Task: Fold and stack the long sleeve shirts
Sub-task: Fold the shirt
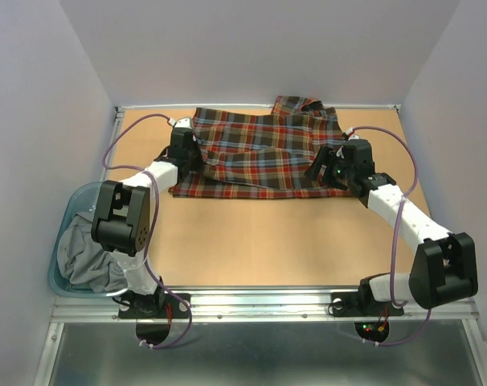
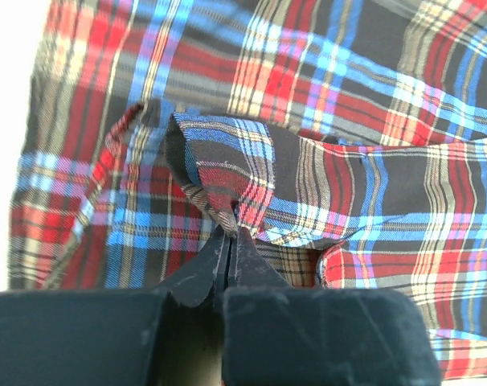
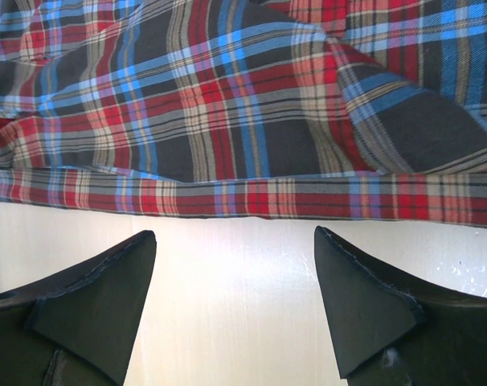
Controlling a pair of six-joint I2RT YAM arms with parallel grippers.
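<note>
Plaid flannel in red, navy, brown and yellow: your long sleeve shirt (image 1: 259, 153) lies spread across the far half of the table (image 1: 251, 241). Your left gripper (image 2: 231, 227) is pinched tight on a raised fold of cloth at the shirt's left edge. Your right gripper (image 3: 235, 241) stands wide over bare table, just short of the shirt's edge, holding nothing. A grey garment (image 1: 87, 257) sits bunched in the blue bin (image 1: 67, 211) at the table's left side.
</note>
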